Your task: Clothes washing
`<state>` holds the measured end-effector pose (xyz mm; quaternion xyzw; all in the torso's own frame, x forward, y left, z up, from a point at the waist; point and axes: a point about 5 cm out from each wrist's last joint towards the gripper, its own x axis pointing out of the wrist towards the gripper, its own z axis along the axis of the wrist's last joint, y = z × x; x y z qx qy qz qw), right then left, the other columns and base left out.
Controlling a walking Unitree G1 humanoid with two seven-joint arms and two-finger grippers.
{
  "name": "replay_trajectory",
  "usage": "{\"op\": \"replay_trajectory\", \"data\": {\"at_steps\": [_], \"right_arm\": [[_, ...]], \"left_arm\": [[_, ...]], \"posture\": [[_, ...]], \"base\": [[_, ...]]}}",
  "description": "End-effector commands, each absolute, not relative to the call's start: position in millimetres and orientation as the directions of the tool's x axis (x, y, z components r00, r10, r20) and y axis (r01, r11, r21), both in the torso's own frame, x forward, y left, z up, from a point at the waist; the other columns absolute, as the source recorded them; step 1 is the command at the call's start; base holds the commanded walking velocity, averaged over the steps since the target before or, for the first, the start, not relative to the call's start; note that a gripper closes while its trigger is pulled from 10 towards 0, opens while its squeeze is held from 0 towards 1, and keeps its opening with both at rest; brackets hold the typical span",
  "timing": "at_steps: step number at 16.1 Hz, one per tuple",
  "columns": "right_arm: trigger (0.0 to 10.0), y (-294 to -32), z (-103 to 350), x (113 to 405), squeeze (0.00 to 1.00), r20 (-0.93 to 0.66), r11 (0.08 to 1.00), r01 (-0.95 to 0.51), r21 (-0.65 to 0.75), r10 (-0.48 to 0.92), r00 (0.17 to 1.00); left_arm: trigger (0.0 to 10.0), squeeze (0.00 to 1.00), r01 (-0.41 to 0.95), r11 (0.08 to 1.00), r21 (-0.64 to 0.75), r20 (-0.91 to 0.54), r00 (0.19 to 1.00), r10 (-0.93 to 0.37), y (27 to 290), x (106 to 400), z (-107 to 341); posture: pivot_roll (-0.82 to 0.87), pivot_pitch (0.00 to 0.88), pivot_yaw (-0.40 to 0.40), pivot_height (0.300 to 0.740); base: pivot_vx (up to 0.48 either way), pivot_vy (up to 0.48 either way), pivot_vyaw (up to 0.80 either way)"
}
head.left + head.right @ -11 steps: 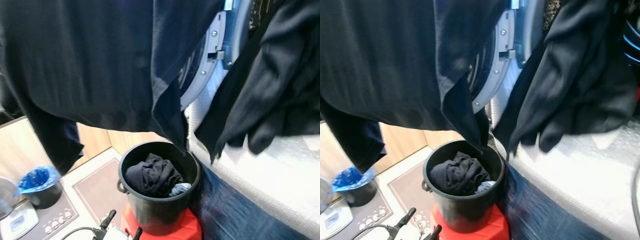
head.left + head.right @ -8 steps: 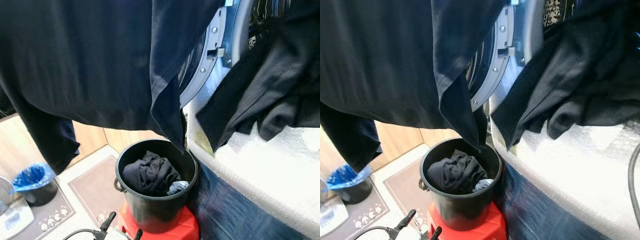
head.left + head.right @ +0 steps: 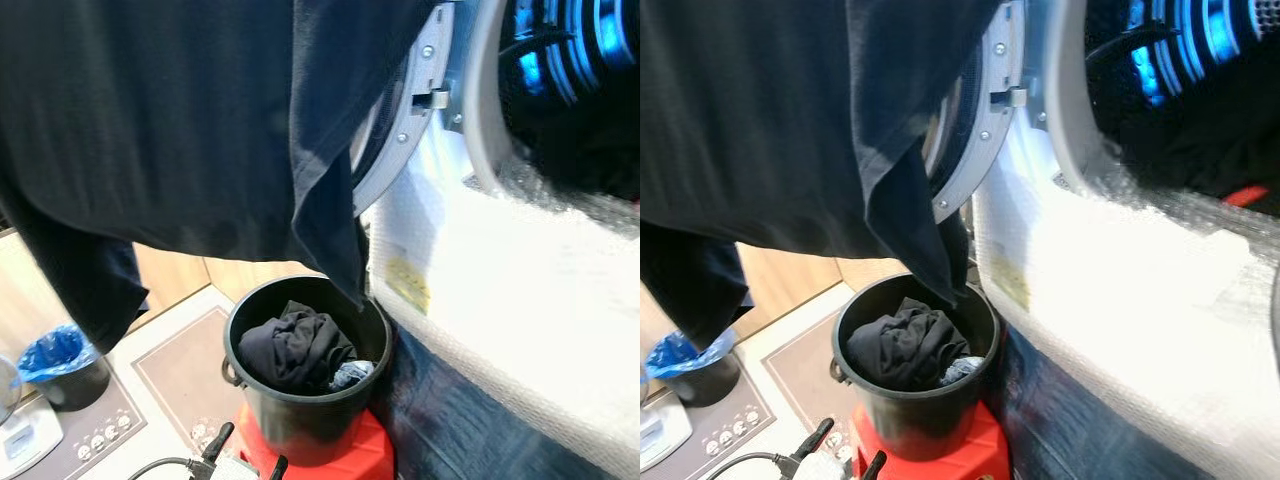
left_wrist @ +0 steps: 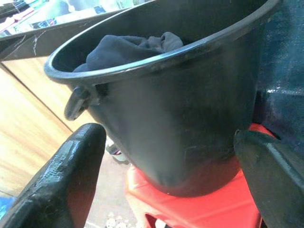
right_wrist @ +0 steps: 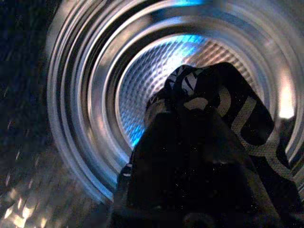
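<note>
Looking from the nearest thing outward, you have the left gripper [image 4: 166, 185] hanging low with its two black fingers spread wide apart and empty, aimed at the side of the round black plastic bucket [image 3: 300, 425] that stands on a red plastic stool [image 3: 345, 462]. In the bucket lies a crumpled heap of dark clothes [image 3: 295, 348]; expect it to be soft, limp and light, likely to sag and trail, so I'd pinch a bunched fold near the top of the heap rather than a loose edge, and lift well above the rim. A large dark garment [image 3: 180, 120] hangs across the upper left of the head views, its lowest corner just over the bucket's rim. Beyond it stands the grey round door [image 3: 405, 130] of the white washing machine [image 3: 520, 290], swung open. Furthest in, the right wrist view looks into the shiny steel drum [image 5: 85, 95], lit blue, where the right gripper [image 5: 190, 161] is wrapped in dark patterned cloth [image 5: 237, 109]; you cannot tell whether its fingers are clamped or let go
</note>
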<state>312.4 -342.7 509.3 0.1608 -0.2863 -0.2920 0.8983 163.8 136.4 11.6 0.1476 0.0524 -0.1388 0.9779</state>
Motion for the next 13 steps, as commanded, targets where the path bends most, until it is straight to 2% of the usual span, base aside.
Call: {"op": "replay_trajectory", "data": {"at_steps": [1, 3, 4, 6, 10, 11, 12, 13], "right_arm": [[10.0, -339, 524, 304, 0.0, 0.462, 0.786, 0.402, 0.471, -0.607, 0.647], [10.0, -324, 518, 319, 0.0, 0.447, 0.826, 0.421, 0.374, -0.558, 0.699], [10.0, -301, 492, 348, 0.0, 0.335, 0.881, 0.442, 0.169, -0.473, 0.815], [10.0, -289, 472, 363, 0.0, 0.256, 0.903, 0.429, 0.0, -0.415, 0.873], [10.0, -291, 455, 368, 0.0, 0.163, 0.9, 0.419, -0.117, -0.399, 0.902], [10.0, -291, 454, 368, 0.0, 0.143, 0.909, 0.403, -0.107, -0.387, 0.911], [10.0, -297, 452, 366, 1.0, 0.114, 0.906, 0.417, -0.067, -0.408, 0.906], [10.0, -301, 451, 364, 1.0, 0.11, 0.898, 0.436, -0.056, -0.428, 0.897]], "left_arm": [[10.0, 0.0, 0.271, 0.923, 0.274, -0.141, 0.96, -0.24, 139, 163, 13], [10.0, 0.0, 0.267, 0.924, 0.275, -0.141, 0.962, -0.236, 139, 163, 13], [10.0, 0.0, 0.264, 0.923, 0.278, -0.141, 0.962, -0.233, 140, 163, 13], [10.0, 0.0, 0.266, 0.922, 0.281, -0.142, 0.962, -0.234, 141, 163, 13], [10.0, 0.0, 0.274, 0.919, 0.284, -0.145, 0.96, -0.241, 142, 164, 13], [10.0, 0.0, 0.275, 0.918, 0.284, -0.146, 0.959, -0.242, 142, 164, 13], [10.0, 0.0, 0.279, 0.917, 0.283, -0.147, 0.958, -0.246, 142, 164, 13], [10.0, 0.0, 0.28, 0.917, 0.283, -0.147, 0.958, -0.247, 142, 164, 13]], "posture": [[-0.1, 0.029, -0.006, 0.74], [-0.1, 0.035, -0.004, 0.74], [-0.1, 0.037, -0.001, 0.74], [-0.1, 0.039, 0.002, 0.74], [-0.12, 0.049, 0.013, 0.74], [-0.12, 0.049, 0.014, 0.74], [-0.12, 0.05, 0.015, 0.74], [-0.12, 0.051, 0.016, 0.74]], "base": [[0.0, 0.0, 0.0], [0.0, 0.0, 0.0], [0.0, 0.0, 0.0], [0.0, 0.0, 0.0], [0.0, 0.0, 0.0], [0.0, 0.0, 0.0], [0.0, 0.0, 0.0], [0.0, 0.0, 0.0]]}}
